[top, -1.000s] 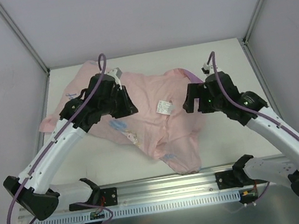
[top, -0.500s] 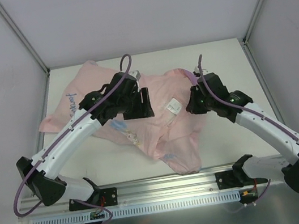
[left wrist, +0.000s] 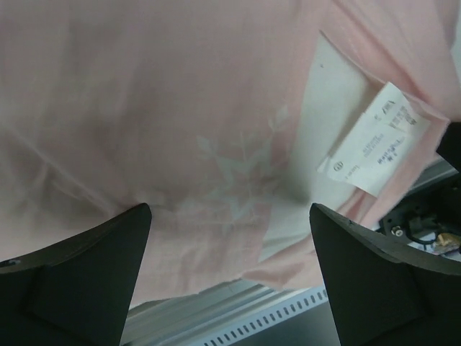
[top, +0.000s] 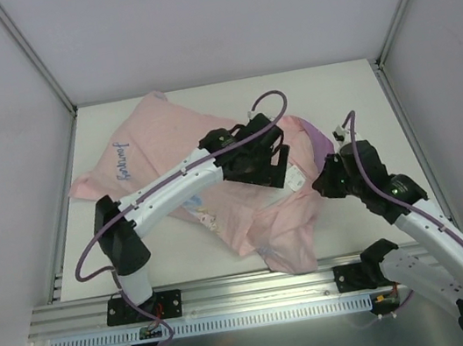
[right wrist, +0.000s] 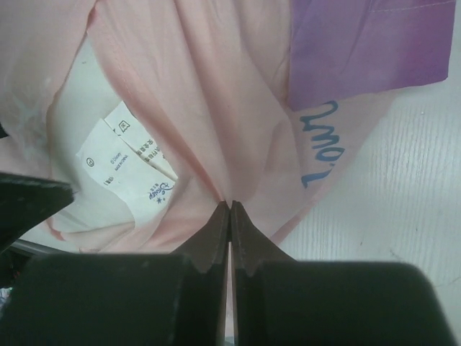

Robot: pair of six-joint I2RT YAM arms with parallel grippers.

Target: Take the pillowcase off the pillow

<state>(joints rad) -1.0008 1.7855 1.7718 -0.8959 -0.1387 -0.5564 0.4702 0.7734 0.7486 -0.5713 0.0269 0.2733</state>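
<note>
The pillowcase point(top: 167, 161) lies inside out, pale pink, spread across the table, with a purple strip point(top: 321, 133) showing at its right edge. My right gripper point(top: 326, 182) is shut on a fold of the pillowcase point(right wrist: 216, 108) near its right edge, close to the white label point(right wrist: 126, 162). My left gripper point(top: 282, 167) reaches across the cloth and hangs open just above it. Nothing sits between its fingers point(left wrist: 94, 274). The pillow point(left wrist: 324, 108) shows as plain white through the opening beside the label point(left wrist: 374, 140). Cloth covers the rest of it.
A metal rail point(top: 234, 292) runs along the near table edge, under the cloth's lowest fold point(top: 290, 256). Enclosure walls and corner posts point(top: 32, 55) bound the table. Bare table top point(right wrist: 410, 209) lies right of the pillowcase.
My left arm swung right across the pillowcase and its gripper opened. My right gripper moved down and toward the near side and shut on the pink fabric.
</note>
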